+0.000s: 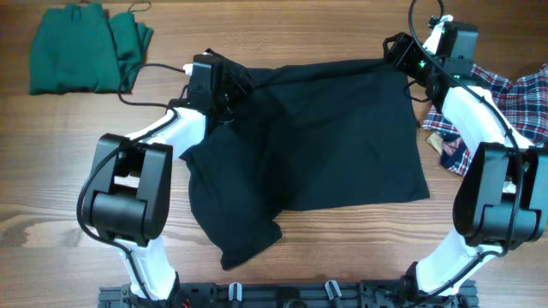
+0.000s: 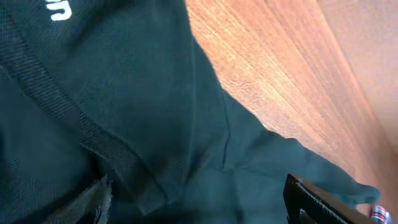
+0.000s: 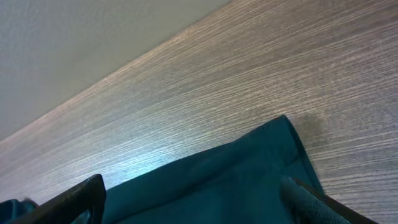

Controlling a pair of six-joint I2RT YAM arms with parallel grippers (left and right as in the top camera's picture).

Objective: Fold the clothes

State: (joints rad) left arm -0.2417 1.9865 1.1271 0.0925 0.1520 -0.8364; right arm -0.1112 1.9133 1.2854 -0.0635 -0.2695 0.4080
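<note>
Left gripper (image 2: 199, 208): jaws apart. One finger shows at each lower corner of the left wrist view, with black cloth lying slack between them and nothing pinched.

Right gripper (image 3: 193, 202): jaws also apart. They straddle a corner of the same cloth that lies flat on the table (image 1: 342, 248), and they are not clamped on it.

Black shirt (image 1: 325, 137): spread across the middle of the table, long axis running left to right. Its far edge spans from one gripper to the other, and one bunched part trails toward the robot on the left side.

Key relation: both grippers sit at the far edge, left on the far-left corner and right on the far-right corner. The whole body of the shirt lies on the robot's side of them. Each arm is nearest its own corner, so we judge the next move to be a two-corner pinch, then a pull toward the robot.

Green garment (image 1: 81, 47): at the far left, well apart from the shirt.

Plaid shirt (image 1: 514, 103): at the right, beside the right arm and partly under it.

Writing: white lettering (image 2: 59, 9) on the shirt sits at the top edge of the left wrist view. It is cut off, so we cannot read it. No other labels are visible.
</note>
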